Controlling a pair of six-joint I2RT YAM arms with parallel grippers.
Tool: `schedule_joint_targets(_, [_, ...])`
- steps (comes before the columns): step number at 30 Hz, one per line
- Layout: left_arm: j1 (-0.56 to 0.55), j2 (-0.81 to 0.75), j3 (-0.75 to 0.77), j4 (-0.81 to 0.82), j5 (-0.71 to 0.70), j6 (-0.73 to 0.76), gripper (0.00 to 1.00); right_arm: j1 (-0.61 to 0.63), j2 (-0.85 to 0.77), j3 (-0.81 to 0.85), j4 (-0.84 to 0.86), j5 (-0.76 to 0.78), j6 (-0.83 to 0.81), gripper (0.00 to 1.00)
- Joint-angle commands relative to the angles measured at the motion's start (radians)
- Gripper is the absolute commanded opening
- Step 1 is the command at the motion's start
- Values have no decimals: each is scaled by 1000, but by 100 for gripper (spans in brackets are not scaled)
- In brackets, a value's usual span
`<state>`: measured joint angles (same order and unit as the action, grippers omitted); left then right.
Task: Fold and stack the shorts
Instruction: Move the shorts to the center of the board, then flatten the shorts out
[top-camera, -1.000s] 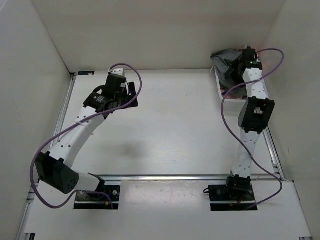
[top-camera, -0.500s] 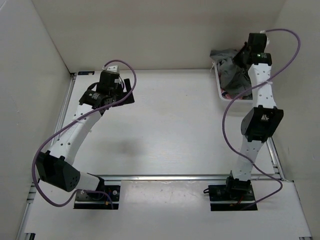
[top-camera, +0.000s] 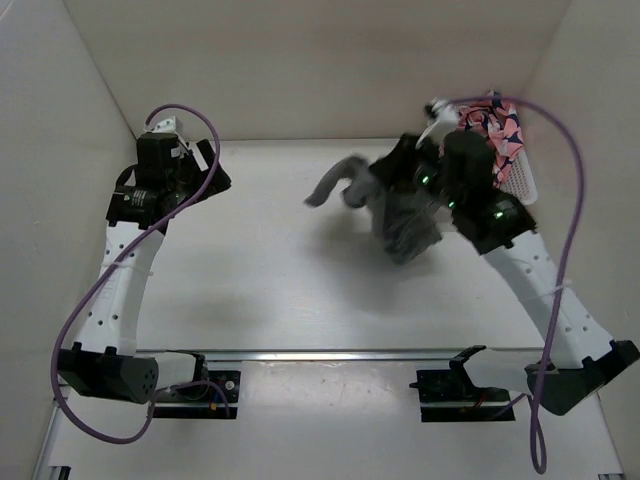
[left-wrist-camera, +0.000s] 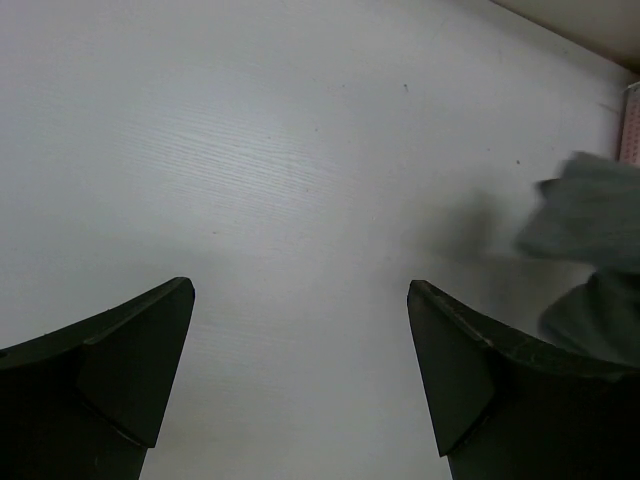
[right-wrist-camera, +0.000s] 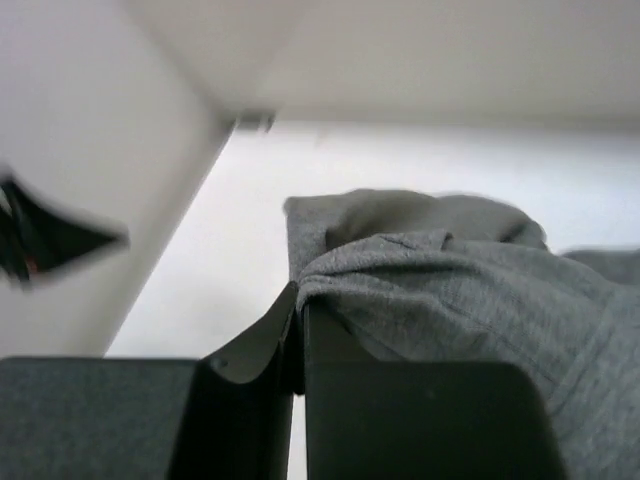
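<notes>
Where the right gripper (right-wrist-camera: 299, 318) shows in its own wrist view, both black fingers (right-wrist-camera: 250, 365) stand pressed together with no gap between them. A fold of the shorts (right-wrist-camera: 450, 290) is pinched at their tips.
- Grey knit bunches just past the tips and spills to the jaws' right, filling that side of the view.
- Beyond the tips lies bare white table (right-wrist-camera: 400, 160). To the jaws' left stands a white side wall (right-wrist-camera: 90, 200).

From overhead, the shorts (top-camera: 405, 222) hang in a loose, crumpled bundle from this gripper. One end trails out toward the left arm, and a soft shadow lies on the table beside the bundle. I cannot tell whether the lowest cloth touches the surface.

Behind the right wrist, toward the far right corner, sits a white basket (top-camera: 520, 178). A pink-and-navy patterned cloth (top-camera: 495, 125) is piled in it, well apart from the jaw tips. A purple cable (top-camera: 572, 200) arcs over the arm.

On the left gripper (left-wrist-camera: 300, 290) the jaws are spread wide, gripping nothing and touching nothing.
- Its dark fingers (left-wrist-camera: 110, 370) hover over bare table.
- Ahead and to the jaws' right, the shorts (left-wrist-camera: 590, 225) show as a blurred grey patch at the view's edge, well apart from the fingers.
- Only open tabletop lies between the jaws and the cloth.
</notes>
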<state>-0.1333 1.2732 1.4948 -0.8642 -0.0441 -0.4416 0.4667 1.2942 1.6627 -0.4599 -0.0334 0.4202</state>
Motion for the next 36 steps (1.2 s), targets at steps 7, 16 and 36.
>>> schedule_joint_targets(7, [-32,-46,-102,-64,121,17,99,303,-61,-507,-71,236,123,86])
schedule_joint_targets(16, [-115,-5,-370,10,90,-155,65,58,-275,-751,-164,101,357,14])
schedule_joint_targets(36, [-95,572,-232,154,93,-174,95,89,-204,-1250,372,-177,914,83])
